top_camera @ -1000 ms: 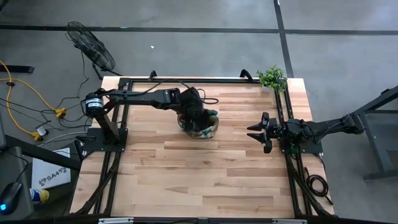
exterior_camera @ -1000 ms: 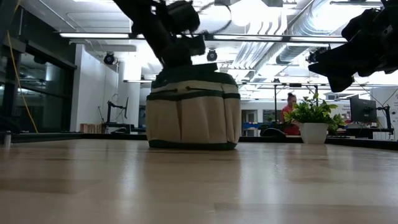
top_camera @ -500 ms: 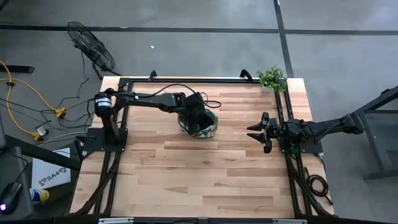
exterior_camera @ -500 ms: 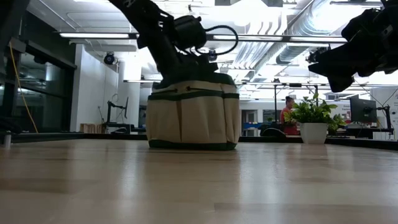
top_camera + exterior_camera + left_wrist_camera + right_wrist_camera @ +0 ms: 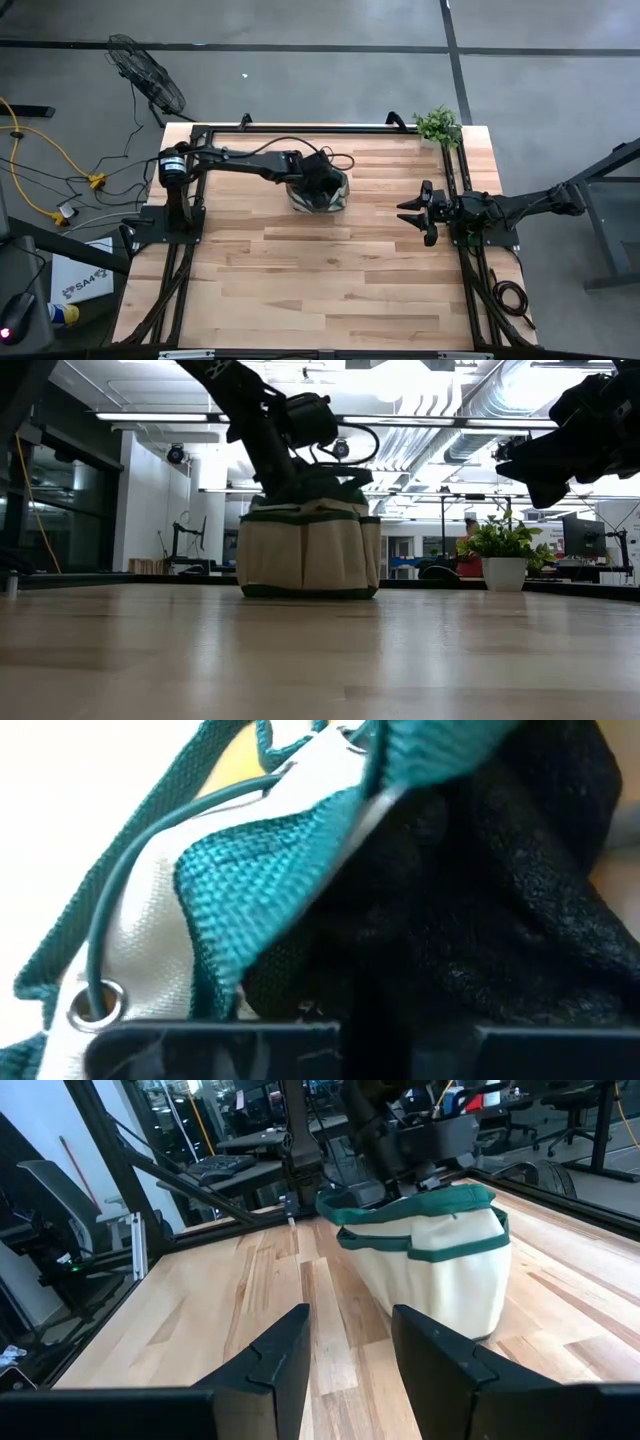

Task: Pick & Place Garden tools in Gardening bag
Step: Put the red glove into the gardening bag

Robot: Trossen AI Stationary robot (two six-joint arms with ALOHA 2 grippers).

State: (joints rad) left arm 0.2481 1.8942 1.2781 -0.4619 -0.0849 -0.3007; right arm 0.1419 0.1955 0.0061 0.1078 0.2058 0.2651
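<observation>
**Left gripper down in the bag**

The bag [image 5: 322,194] stands near the worktop's [image 5: 330,280] far edge, about midway along it. The left gripper [image 5: 318,183] reaches into its mouth, fingers together. The right gripper [image 5: 412,211] hovers near the right edge, fingers apart, holding nothing.

Gardening bag [image 5: 308,552]: a small round soft tote of pale tan fabric with dark green trim bands at its rim and base, its side stitched into pockets. It stands upright on the desk [image 5: 330,270], toward the far half and left of centre. Seen from above, its mouth [image 5: 322,193] faces up. At close range, a green woven strap [image 5: 270,880], a metal eyelet and black fabric show at the rim.
</observation>
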